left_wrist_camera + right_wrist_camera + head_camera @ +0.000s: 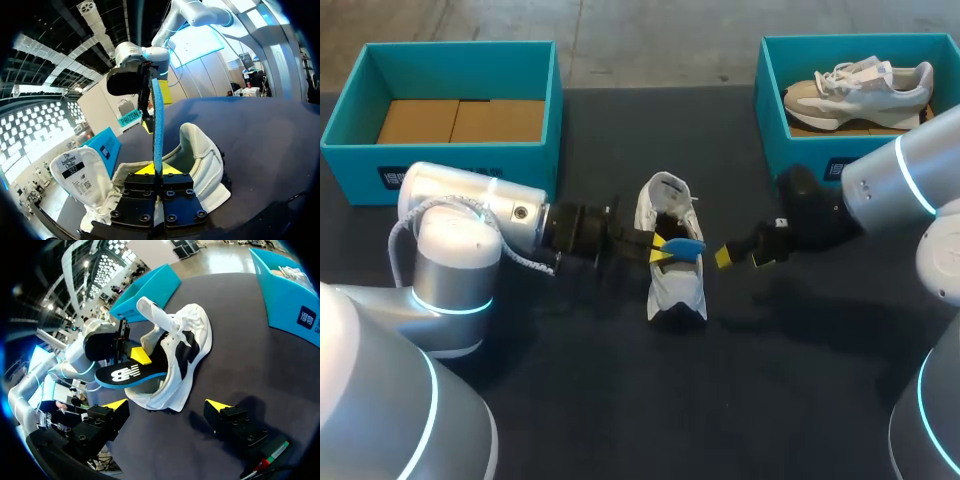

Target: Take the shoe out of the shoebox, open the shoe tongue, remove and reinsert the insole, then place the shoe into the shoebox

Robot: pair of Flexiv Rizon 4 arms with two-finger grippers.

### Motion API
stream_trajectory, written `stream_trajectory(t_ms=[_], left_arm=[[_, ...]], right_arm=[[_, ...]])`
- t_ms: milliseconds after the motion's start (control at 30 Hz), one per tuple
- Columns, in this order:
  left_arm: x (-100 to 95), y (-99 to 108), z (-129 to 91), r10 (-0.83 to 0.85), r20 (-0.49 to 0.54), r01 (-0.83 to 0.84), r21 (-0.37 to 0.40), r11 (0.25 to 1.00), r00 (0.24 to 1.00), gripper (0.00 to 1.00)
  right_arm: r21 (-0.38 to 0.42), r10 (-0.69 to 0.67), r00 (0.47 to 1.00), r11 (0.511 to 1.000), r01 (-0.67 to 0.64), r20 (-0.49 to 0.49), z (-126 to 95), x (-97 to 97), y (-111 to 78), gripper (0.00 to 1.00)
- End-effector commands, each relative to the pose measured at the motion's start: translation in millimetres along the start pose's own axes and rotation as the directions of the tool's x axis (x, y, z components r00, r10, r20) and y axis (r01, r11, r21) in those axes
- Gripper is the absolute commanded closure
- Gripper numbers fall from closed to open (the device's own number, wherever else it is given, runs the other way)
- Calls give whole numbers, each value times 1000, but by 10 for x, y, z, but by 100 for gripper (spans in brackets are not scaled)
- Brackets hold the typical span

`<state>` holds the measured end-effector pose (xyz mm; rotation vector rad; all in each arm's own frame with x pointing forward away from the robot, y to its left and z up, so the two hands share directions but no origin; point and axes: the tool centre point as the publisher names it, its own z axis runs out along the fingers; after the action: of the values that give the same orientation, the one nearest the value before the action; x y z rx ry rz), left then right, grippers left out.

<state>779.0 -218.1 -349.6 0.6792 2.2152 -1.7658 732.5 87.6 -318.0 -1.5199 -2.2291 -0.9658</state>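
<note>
While the left gripper [658, 250] is clamped on the thin blue foam insole [682, 246], both yellow tips pinching one end of it, the insole sticks out ahead of the fingers, over the opening of the white low-top sneaker [675, 290]. Left wrist view: insole is edge-on, straight out from between the fingers, with the sneaker's collar directly under and ahead of them. The sneaker's white tongue [75, 172] is folded out, beside the gripper. The sneaker lies on the dark bench [620, 400].

Right gripper [740, 257] has its fingers spread and is holding nothing. It's just beside the sneaker on the far side from the left gripper, not touching it.

Teal cardboard shoebox [350, 160] behind the left arm shows only its brown base. A second teal shoebox [770, 100] behind the right arm holds a beige-and-white sneaker [860, 90].
</note>
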Motion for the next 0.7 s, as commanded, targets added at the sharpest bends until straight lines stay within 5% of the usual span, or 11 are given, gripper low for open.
stream_trajectory(t_ms=[33,700], left_arm=[[9,-46,-17,2,-5,-2,8,1000,1000,86],[112,-236,33,26,-53,-23,53,998,998,87]], right_arm=[[0,1,1000,1000,-1,5,15,13,0,0],[0,1,1000,1000,-1,5,15,13,0,0]])
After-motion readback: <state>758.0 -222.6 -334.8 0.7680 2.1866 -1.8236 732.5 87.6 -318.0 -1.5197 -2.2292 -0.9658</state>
